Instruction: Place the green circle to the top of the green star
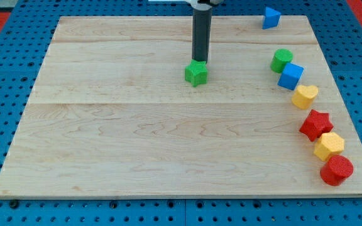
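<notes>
On the wooden board (137, 125), a blue triangle (270, 17) sits near the view's top edge. Down the view's right side run a blue cube (290, 76), yellow heart (305, 96), red star (315, 124), yellow hexagon (329, 145) and red cylinder (337, 169).

My tip (200, 61) touches the green star (196, 73) from the view's top.

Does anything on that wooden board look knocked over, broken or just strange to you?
Nothing looks damaged or spilled. My tip sits just above the green star near the board's middle top. The green circle sits far off on the view's right, heading a curved row of other blocks, with a blue block alone at the top.
</notes>
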